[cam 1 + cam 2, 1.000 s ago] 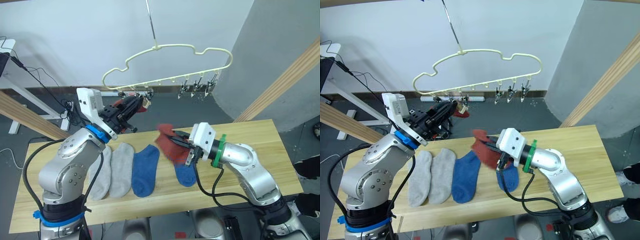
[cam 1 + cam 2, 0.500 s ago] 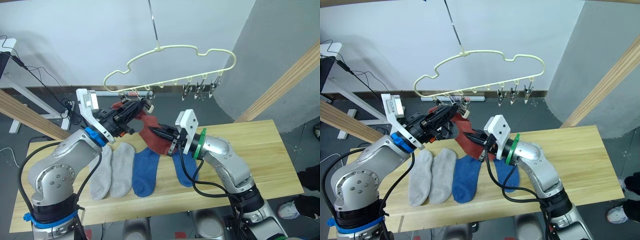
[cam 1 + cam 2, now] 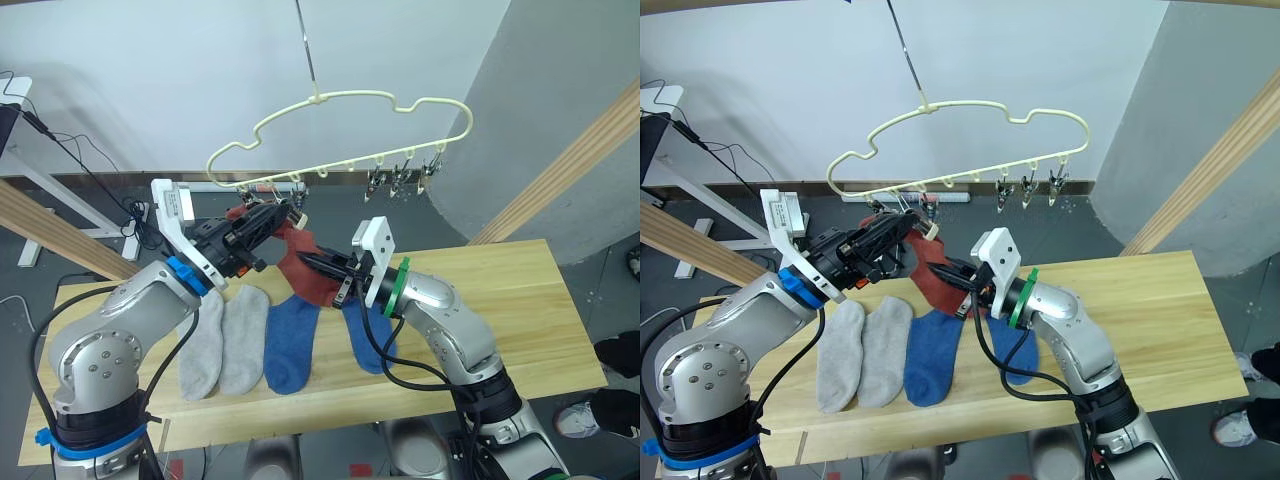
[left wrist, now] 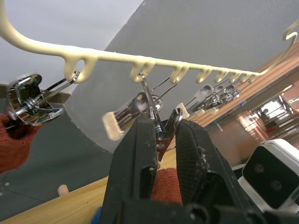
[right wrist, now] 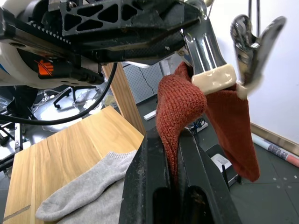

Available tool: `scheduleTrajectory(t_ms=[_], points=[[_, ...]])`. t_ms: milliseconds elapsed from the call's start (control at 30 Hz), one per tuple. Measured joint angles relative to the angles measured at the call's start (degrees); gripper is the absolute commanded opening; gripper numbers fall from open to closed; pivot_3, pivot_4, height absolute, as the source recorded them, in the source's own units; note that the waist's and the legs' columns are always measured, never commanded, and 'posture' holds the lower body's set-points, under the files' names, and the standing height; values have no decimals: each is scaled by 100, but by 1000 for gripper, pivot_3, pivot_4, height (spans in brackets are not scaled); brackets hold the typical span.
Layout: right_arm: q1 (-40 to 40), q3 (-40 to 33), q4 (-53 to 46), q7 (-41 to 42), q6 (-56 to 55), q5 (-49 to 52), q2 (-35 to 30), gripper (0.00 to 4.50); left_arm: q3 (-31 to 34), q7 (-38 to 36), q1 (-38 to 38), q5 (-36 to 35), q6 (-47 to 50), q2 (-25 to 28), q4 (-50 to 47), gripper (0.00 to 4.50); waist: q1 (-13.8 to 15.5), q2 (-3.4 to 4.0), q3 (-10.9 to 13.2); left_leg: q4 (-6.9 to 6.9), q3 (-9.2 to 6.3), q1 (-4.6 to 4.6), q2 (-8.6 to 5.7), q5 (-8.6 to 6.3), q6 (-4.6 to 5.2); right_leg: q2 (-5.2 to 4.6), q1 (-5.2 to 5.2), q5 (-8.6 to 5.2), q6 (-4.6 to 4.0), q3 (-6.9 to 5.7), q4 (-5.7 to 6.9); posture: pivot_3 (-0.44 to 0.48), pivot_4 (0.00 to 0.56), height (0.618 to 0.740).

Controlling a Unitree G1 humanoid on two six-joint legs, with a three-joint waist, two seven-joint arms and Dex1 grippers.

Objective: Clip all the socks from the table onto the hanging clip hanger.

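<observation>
One rust-red sock had come up off the table, clenched by the right gripper; the left gripper pinched a small metal clip for it.

A white wall stands behind, meeting a grey curved panel on the right; the floor is dark grey; black cables trail at left; slanted wooden beams flank both sides

Blurred: swinging clip. Half covered, at 3 o'clock of the blue sock: second blue sock.
</observation>
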Motion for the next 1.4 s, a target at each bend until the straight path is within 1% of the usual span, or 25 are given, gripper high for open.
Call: scheduleTrajectory(t_ms=[600,1400], points=[[-169,-95,358,94,0,9,42,0,-2,-28,67,-123,-14,83,9,508,3,0,0,-1,0,-1,0,0,0,0,-1,0,0,0,-2,-181,342,737],[-404,-152,364,162,-7,200,176,0,-19,-120,181,-120,-113,146,9,505,3,0,0,-2,0,-1,1,0,0,-1,-1,0,0,1,-2,-179,340,737]])
